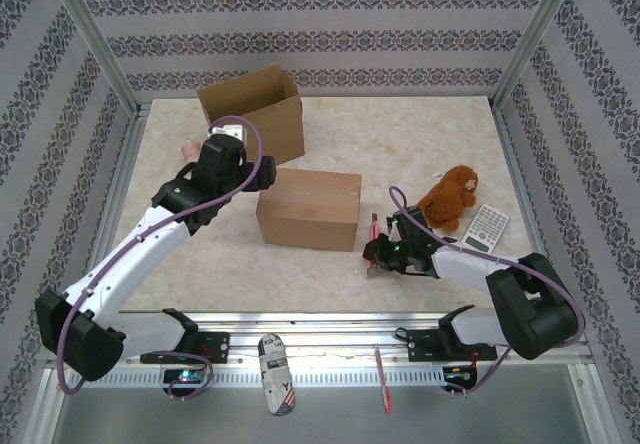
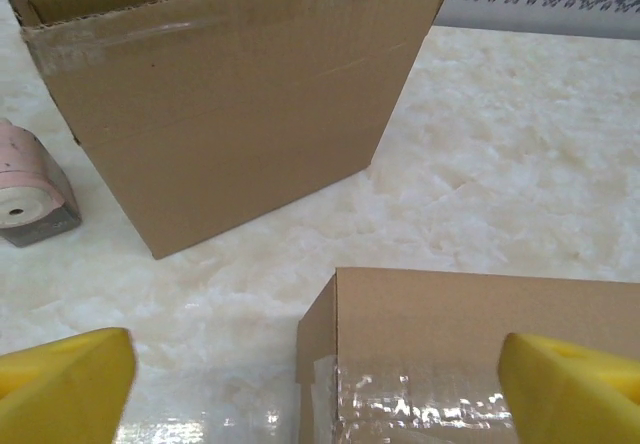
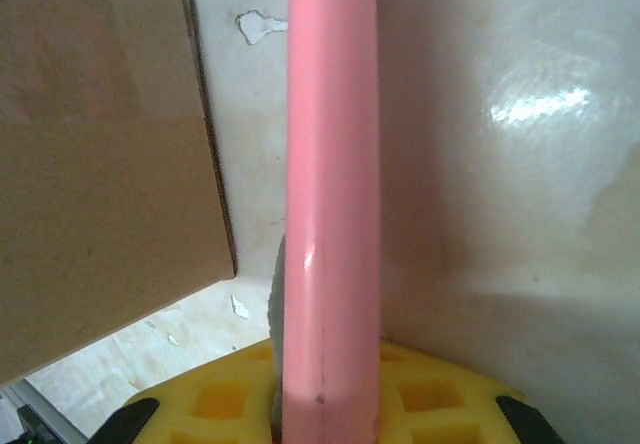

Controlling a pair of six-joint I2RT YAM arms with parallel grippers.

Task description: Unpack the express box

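- Left gripper (image 2: pixel 318 389) is spread wide over the taped end of the sealed express box (image 2: pixel 480 354) at mid-worktop (probably to steady it).
- Right gripper (image 3: pixel 325 409) is clamped on a pink cutter (image 3: pixel 333 194) just beside the box, presumably to slit the tape.
- Worktop (image 1: pixel 420 134) is pale and marbled, and patterned walls (image 1: pixel 320 34) enclose it.

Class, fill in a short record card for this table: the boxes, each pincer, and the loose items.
sealed box: taped shut, mid-table
open box: behind it, top open
left pincer: open, over sealed box's end
right pincer: shut on pink tool, right of sealed box
loose items: plush toy, calculator, pink roll
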